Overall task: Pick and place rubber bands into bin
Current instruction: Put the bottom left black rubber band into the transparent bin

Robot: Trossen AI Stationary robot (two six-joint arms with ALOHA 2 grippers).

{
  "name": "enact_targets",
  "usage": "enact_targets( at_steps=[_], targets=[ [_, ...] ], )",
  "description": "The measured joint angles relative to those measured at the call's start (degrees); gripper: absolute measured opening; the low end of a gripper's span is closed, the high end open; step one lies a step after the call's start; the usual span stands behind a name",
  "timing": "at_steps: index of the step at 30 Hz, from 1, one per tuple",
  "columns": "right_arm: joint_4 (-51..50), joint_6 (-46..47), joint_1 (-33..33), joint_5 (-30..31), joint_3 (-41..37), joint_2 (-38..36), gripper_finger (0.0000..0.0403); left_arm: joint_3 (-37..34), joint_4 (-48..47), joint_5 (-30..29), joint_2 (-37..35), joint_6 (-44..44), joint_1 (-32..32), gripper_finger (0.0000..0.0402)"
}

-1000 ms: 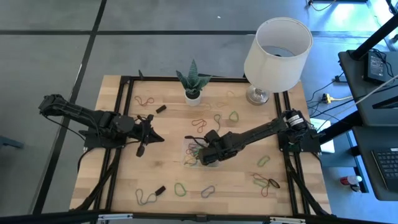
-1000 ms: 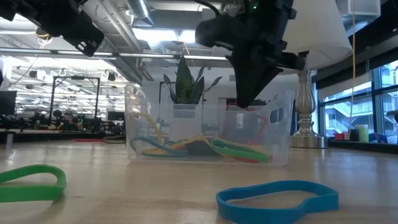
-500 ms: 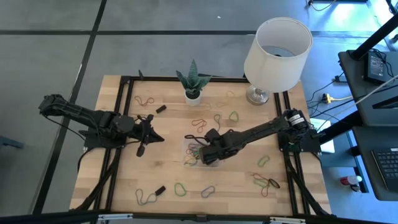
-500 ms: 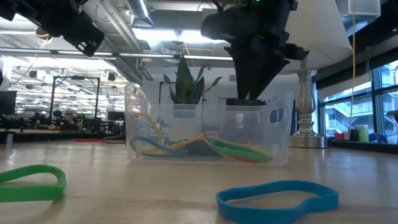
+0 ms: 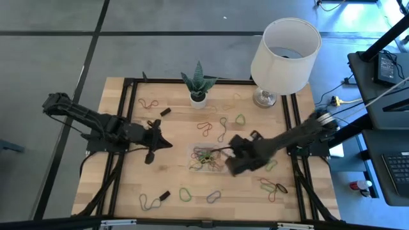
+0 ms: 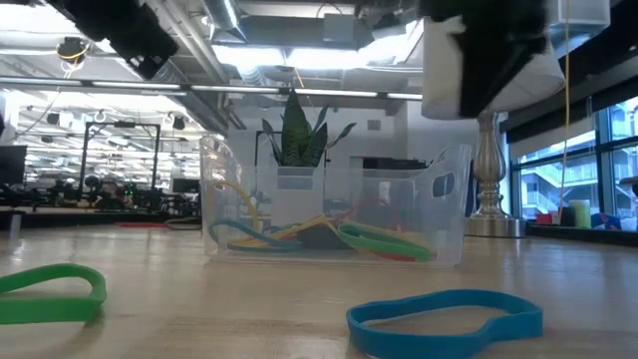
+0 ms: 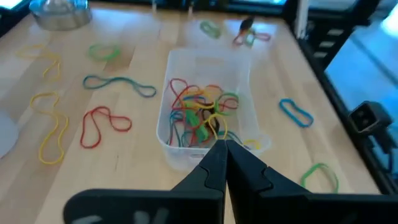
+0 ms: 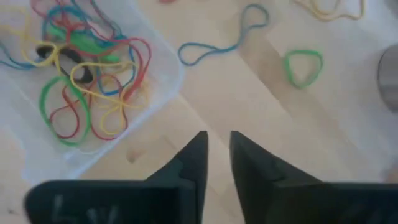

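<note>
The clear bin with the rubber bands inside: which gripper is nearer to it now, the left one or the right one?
The right. The right gripper sits just beside the bin, empty. The left gripper hangs farther off on the bin's other side, fingers shut.

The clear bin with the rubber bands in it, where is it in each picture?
High view: the bin sits mid-table, just left of the right gripper.
Low view: the bin fills the middle, in front of the plant.
Left wrist view: the bin lies just past the shut fingers.
Right wrist view: the bin is at the upper left.
Shared landmark: the tangle of rubber bands inside it.
</note>
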Motion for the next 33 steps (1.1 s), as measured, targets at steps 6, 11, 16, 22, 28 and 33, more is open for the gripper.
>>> enact_targets(
  at_steps=[6,11,16,22,28,33],
  targets=[
    [13.0,2.3,6.5,1.3,-18.3,-15.6,0.0015,8.9,-9.3,-3.3,11.9,-6.9,-3.3,0.0002],
    [24.3,2.3,9.4,1.1,-31.6,-24.8,0.0012,16.1,-16.6,-4.0,21.5,-15.8,-5.7,0.0004],
    [30.4,2.3,9.9,1.0,-40.1,-29.5,0.0026,20.6,-20.1,-1.9,28.3,-28.1,-8.1,0.0019],
    [33.8,2.1,9.9,-0.3,-46.2,-31.8,0.0027,21.4,-20.2,2.2,33.5,-43.8,-10.6,0.0061],
    [36.6,1.9,9.9,-2.6,-50.4,-32.2,0.0018,21.4,-19.0,5.0,37.6,-58.4,-15.0,0.0096],
    [39.4,1.7,9.9,-4.6,-52.6,-32.1,0.0004,21.4,-17.1,5.9,40.2,-69.5,-19.8,0.0096]
  ],
)
